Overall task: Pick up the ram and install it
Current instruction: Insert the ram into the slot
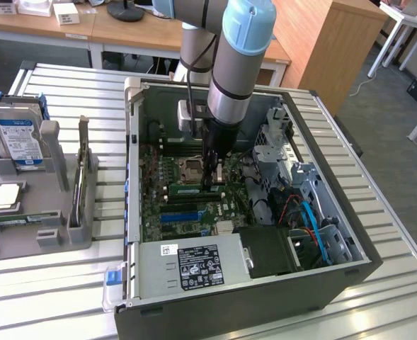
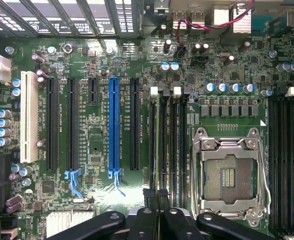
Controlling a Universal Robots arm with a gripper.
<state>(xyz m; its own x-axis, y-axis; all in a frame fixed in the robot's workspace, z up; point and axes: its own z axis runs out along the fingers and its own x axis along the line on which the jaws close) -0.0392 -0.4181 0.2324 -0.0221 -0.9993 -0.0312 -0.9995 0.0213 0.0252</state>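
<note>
An open computer case (image 1: 229, 312) lies on its side on a slatted metal table (image 1: 45, 297), so its motherboard (image 2: 97, 60) faces up and the arm can reach straight down into it. One robot arm descends into the case. Its gripper (image 1: 212, 185) has its fingers drawn almost together, apparently clamped on the thin top edge of the ram (image 1: 187, 190). The ram is a single green stick standing on edge just beside the empty processor socket (image 2: 229, 175). It seems to be held upright and lengthwise so its lower edge lines up with one of the four memory slots (image 2: 172, 140) next to that socket. Whether it is fully seated cannot be told. In the wrist view the gripper (image 2: 156, 197) hangs directly over those slots. The board also carries one white expansion slot (image 2: 29, 122), one blue slot (image 2: 114, 125) and four black ones, one of them short. On the exterior view's left, well apart from the case, one grey tray (image 1: 52, 234) keeps spare parts in fitted holders. It holds one hard drive (image 1: 17, 138) with a blue label, propped up, and one square silver processor chip (image 1: 4, 197), lying flat.
</note>
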